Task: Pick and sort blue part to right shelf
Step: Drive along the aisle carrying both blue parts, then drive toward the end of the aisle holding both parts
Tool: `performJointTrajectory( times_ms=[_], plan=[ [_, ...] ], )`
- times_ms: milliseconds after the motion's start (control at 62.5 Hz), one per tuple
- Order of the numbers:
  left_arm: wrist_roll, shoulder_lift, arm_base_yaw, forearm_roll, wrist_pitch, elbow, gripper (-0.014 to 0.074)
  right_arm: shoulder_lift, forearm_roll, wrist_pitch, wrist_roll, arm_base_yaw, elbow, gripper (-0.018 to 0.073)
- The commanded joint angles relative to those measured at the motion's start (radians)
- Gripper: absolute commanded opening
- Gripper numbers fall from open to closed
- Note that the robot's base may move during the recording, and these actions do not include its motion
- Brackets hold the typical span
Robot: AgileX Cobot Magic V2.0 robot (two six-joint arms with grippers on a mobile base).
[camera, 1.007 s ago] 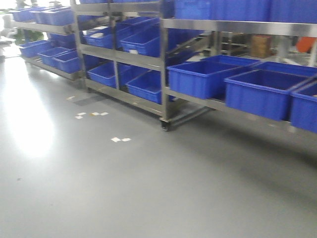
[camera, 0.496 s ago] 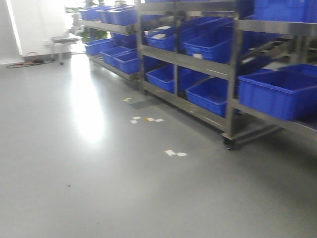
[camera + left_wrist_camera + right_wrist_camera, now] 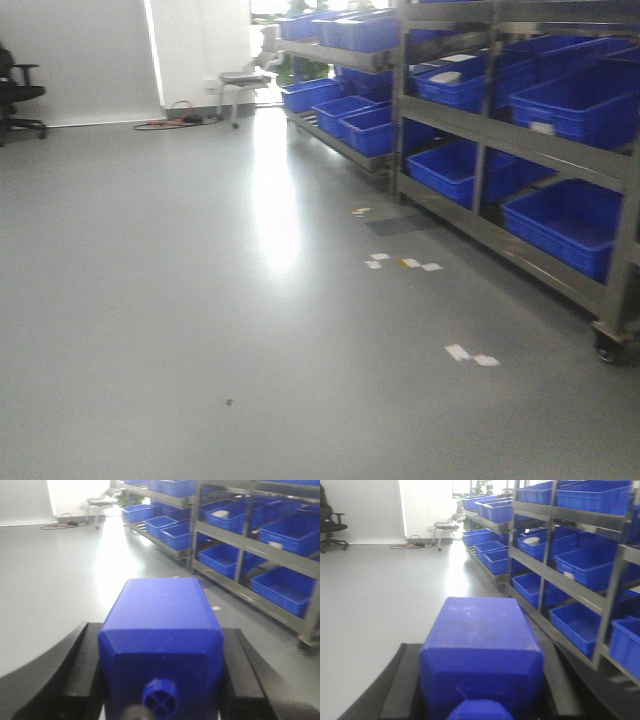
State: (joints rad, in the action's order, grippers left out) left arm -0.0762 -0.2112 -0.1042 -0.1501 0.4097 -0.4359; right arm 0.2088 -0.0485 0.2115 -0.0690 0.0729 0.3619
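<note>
Blue part (image 3: 480, 642): deep-blue, sq. body, sloped shoulders w/ wide cap

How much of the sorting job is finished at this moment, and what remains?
Done: the pick. The right claw is shut on the blue part, wide cap toward the camera. In hand: carrying; the left claw grips a second, small-knobbed blue block. Left: the placing, since the part is not yet in any bin on the steel shelves.
</note>
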Motion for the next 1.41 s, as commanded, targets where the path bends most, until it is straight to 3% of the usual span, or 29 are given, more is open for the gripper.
performJointTrajectory(
  times_ms=[0, 1391],
  plan=[
    [0.000, -0.010, -0.002, -0.004, -0.084, -0.030, 0.0332, 0.008, -0.009, -0.097, 0.006, -0.008, 0.025, 0.0428],
    [0.000, -0.010, -0.002, -0.004, -0.082, -0.030, 0.0332, 0.008, -0.009, -0.097, 0.006, -0.008, 0.025, 0.0428]
  ],
)
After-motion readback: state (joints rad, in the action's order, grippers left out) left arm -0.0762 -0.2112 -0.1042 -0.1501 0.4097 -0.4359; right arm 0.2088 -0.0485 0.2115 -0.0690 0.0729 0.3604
